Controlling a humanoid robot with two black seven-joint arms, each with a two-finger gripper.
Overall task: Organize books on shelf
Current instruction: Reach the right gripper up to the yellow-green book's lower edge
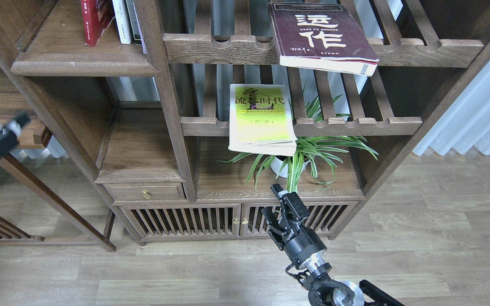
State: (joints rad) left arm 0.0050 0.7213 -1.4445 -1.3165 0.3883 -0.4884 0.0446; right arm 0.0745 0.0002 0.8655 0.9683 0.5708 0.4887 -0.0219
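A dark-brown wooden bookcase fills the upper two thirds of the frame, seen from above and in front, with a pale wood floor [419, 238] below it.

At the upper left of the frame sits the solid plank shelf [79, 63] with a thick rounded front edge. The red book [94, 19] stands on it, leaning slightly, just beside two pale upright volumes [122, 19] to its right; their tops are cut off by the frame's upper edge.

At the top centre right, the thick maroon book [319, 36] with large white Chinese characters lies flat on the upper slatted rack [211, 49], its lower edge jutting past the scalloped front rail.

In the middle of the frame, the lime-yellow book [262, 117] lies flat on the lower slatted rack [355, 125], also overhanging the rail. Just below and to its right, a spider plant [313, 153] in a white pot stands on the bottom ledge.

Left of centre, a small drawer with a brass knob [146, 194] sits under a solid ledge.

At the bottom centre right, the right gripper [275, 202] points up toward the plant, its two fingers spread apart and holding nothing. At the far left edge, the left gripper [2, 121] appears blurred; its two fingers look parted and empty.
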